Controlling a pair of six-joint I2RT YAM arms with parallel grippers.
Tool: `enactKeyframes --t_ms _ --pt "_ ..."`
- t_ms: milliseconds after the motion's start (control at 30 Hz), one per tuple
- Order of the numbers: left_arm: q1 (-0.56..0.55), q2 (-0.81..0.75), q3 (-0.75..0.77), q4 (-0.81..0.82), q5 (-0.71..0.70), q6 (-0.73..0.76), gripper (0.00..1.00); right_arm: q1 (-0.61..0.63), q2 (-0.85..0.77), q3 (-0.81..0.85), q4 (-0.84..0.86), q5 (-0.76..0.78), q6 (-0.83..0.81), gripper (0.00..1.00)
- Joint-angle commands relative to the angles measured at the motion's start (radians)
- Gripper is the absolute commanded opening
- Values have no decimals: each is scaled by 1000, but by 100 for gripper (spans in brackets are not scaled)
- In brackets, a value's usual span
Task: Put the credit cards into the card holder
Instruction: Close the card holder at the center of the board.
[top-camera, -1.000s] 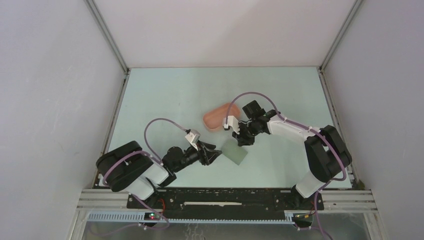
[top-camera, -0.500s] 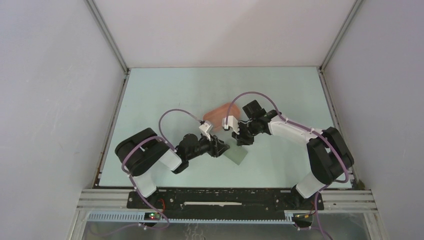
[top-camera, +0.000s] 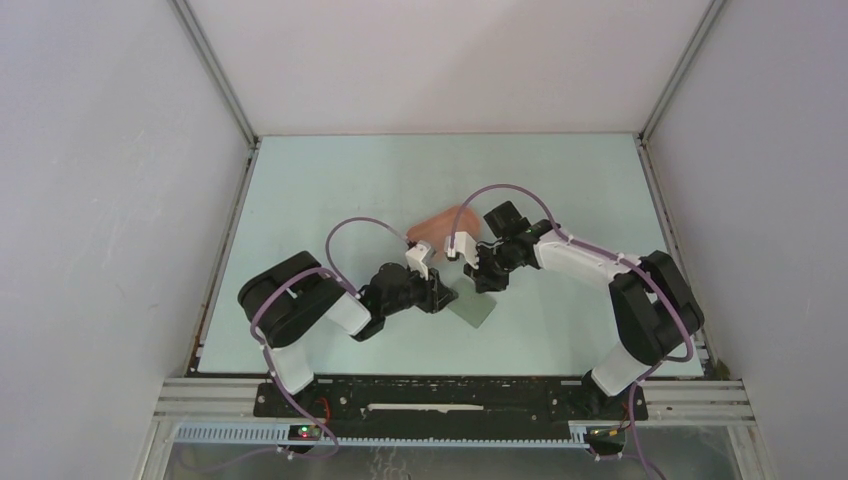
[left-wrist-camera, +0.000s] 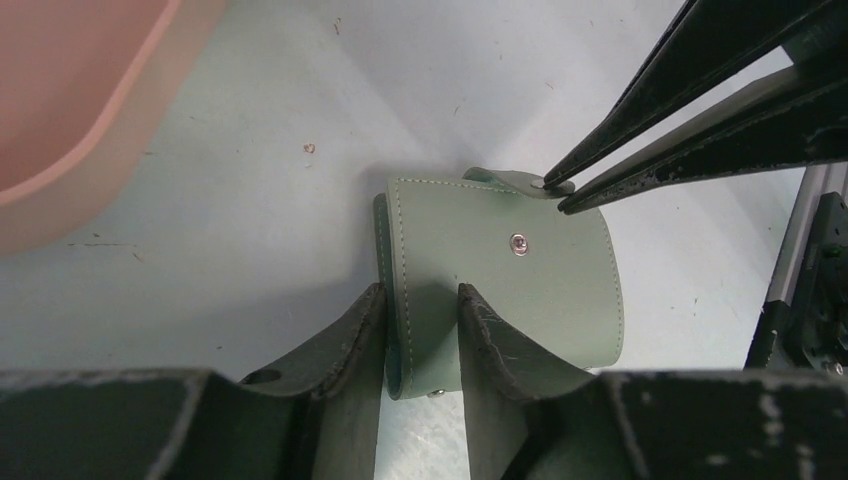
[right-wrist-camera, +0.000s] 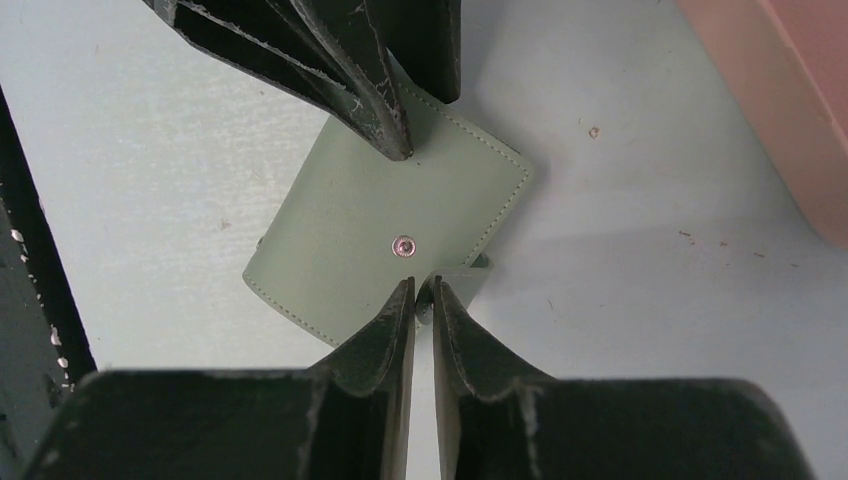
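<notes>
The card holder (top-camera: 474, 311) is a grey-green folding case lying closed on the table, snap stud up. My left gripper (left-wrist-camera: 422, 315) has come in from the left. Its fingers straddle the holder's (left-wrist-camera: 540, 290) folded left edge but have not yet closed on it. My right gripper (right-wrist-camera: 422, 295) reaches from the far side, with its nearly closed fingers pinching the small tab (right-wrist-camera: 455, 280) on the holder's (right-wrist-camera: 370, 225) edge. The top view shows both grippers, left (top-camera: 443, 295) and right (top-camera: 482, 284), meeting over the holder. No credit cards are in view.
A pink oblong tray (top-camera: 440, 224) sits just behind the grippers, close to both wrists; it also shows in the wrist views, as tray (left-wrist-camera: 70, 90) and tray (right-wrist-camera: 790, 100). Grey walls enclose the pale green table (top-camera: 340, 190) on three sides.
My left arm came down to the card holder, and its jaws narrowed around the holder's edge. The right gripper stayed on the tab.
</notes>
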Motion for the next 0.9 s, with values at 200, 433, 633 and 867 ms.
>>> enactKeyframes --t_ms 200,433,633,867 --pt "2 15 23 -61 -50 -13 31 -26 36 76 -55 -3 72 26" --pt "2 -8 6 -61 -53 -29 30 -37 33 85 -57 19 95 24" --pt "2 -22 -2 -61 -50 -40 30 -42 55 107 -89 -6 101 12" --pt "2 -24 -3 -59 -48 -61 29 -57 87 140 -126 -57 137 0"
